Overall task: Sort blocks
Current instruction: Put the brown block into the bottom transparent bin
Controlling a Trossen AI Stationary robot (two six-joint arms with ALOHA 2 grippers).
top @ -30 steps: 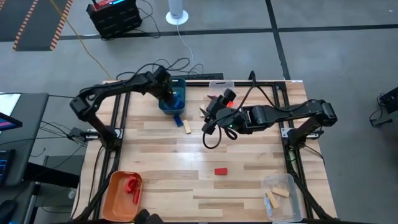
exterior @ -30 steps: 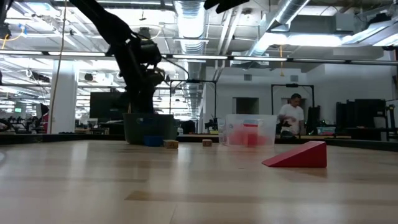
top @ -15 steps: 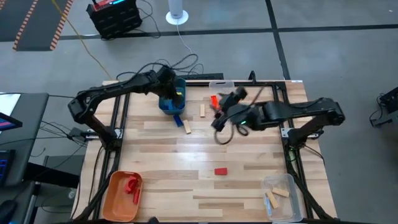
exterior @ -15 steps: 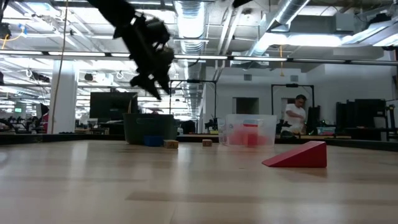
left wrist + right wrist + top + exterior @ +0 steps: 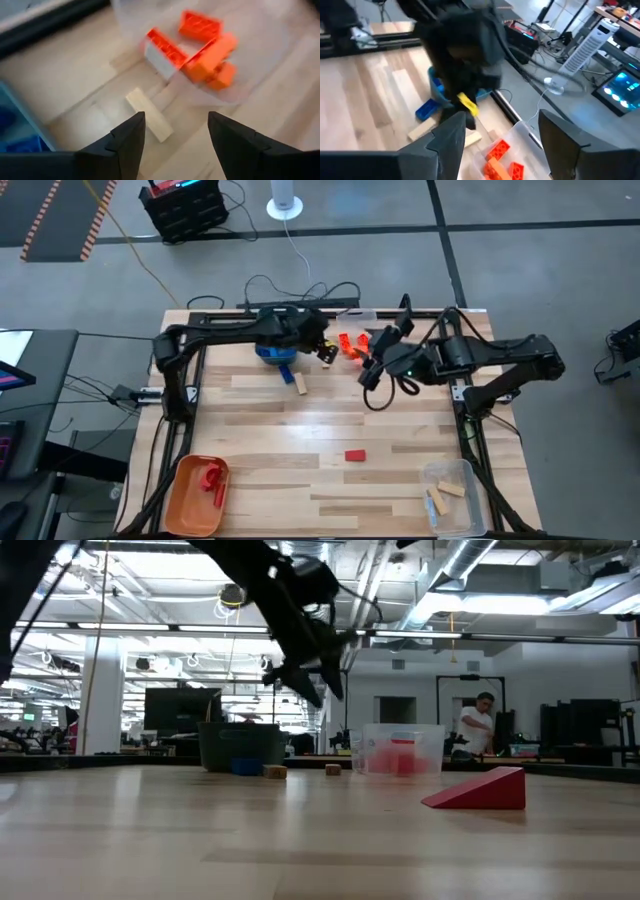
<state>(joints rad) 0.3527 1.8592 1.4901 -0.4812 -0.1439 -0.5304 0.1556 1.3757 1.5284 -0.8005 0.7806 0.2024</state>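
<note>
My left gripper [image 5: 322,346] [image 5: 175,131] is open, raised above a plain wood block [image 5: 150,120] that lies flat on the table between the teal bin [image 5: 272,352] and the clear bin holding orange blocks [image 5: 350,345] [image 5: 202,47]. In the low view the left gripper [image 5: 312,675] hangs well above the table. My right gripper [image 5: 372,356] [image 5: 502,145] is open and empty, raised beside the clear bin on its right. A blue block [image 5: 286,371], another wood block [image 5: 300,385] and a red wedge [image 5: 355,455] [image 5: 480,790] lie on the table.
An orange bin with red blocks [image 5: 200,480] sits at the near left corner, and a clear bin with wood blocks [image 5: 450,492] at the near right corner. A blue block [image 5: 25,145] lies in the teal bin. Both arms crowd the far middle; bare wood lies between them and the near bins.
My left gripper has risen from the teal bin and swung toward the table's right, ending over the wood block by the clear bin. My right gripper has drawn back toward the table's right and slightly toward the far edge.
</note>
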